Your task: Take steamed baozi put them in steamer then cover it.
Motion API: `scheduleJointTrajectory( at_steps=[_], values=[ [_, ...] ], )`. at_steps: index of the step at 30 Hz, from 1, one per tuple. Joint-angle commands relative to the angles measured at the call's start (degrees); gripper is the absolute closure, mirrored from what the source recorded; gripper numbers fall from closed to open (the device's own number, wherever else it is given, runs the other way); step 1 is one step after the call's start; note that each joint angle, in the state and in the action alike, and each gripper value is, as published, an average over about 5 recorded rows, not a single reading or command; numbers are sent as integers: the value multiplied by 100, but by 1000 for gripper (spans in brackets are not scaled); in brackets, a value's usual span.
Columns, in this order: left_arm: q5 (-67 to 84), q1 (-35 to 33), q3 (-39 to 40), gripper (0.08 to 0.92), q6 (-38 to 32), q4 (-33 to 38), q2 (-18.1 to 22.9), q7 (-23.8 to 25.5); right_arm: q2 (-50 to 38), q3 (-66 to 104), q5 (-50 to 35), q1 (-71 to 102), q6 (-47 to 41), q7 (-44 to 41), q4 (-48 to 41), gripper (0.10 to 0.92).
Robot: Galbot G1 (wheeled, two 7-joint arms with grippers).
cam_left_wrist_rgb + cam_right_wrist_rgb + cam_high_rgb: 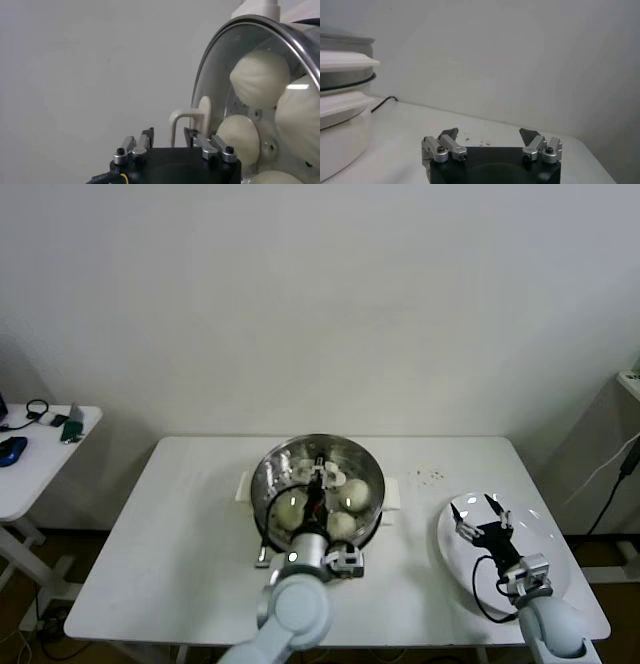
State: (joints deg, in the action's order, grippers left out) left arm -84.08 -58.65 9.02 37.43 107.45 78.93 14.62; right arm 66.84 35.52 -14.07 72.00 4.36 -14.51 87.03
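the left gripper (169, 142) hangs over the steamer (318, 484), jaws part open either side of the glass lid's white handle (191, 124), not clamping it. under the lid, smooth cream baozi (260, 77) sit on the perforated steel tray. the right gripper (490, 143), jaws wide and empty, hovers over the white plate (548, 546) on the surface (180, 534).

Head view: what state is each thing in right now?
Round stainless-steel steamer: covered, buns inside.
Round glass lid with white handle: seated on the steamer.
Cream-white baozi: in the steamer, under the lid.
Left gripper: open, straddling the lid handle.
Right gripper: open, holding nothing, above flat white plate.
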Motion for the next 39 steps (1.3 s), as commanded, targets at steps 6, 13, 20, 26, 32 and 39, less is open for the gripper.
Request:
scheduleJointTrajectory(
  at_steps=[6, 13, 20, 26, 32, 39],
  values=[
    [750, -425, -149, 333, 33, 1024, -637, -389, -37, 14, -67, -1, -103, -50, -37, 203],
    [1650, -1068, -660, 187, -278, 1556, -960, -1094, -74, 13, -46, -9, -112, -72, -38, 203],
    [4032, -1696, -1854, 177, -1562, 1942, -940, -2461, -96, 20, -78, -11, -79, -108, -25, 203],
    [5729, -2727, -3082, 177, -3100, 1993, -616, -2676, -96, 25, -83, 18, -4, -147, -27, 203],
    [7199, -3323, -4116, 177, -4170, 1745, -56, -2732, -54, 58, -98, 100, 109, -169, -6, 203],
    [8336, -3571, -4653, 177, -4614, 1153, 234, -2699, -43, 68, -329, 188, 249, -187, 121, 203]
  ],
)
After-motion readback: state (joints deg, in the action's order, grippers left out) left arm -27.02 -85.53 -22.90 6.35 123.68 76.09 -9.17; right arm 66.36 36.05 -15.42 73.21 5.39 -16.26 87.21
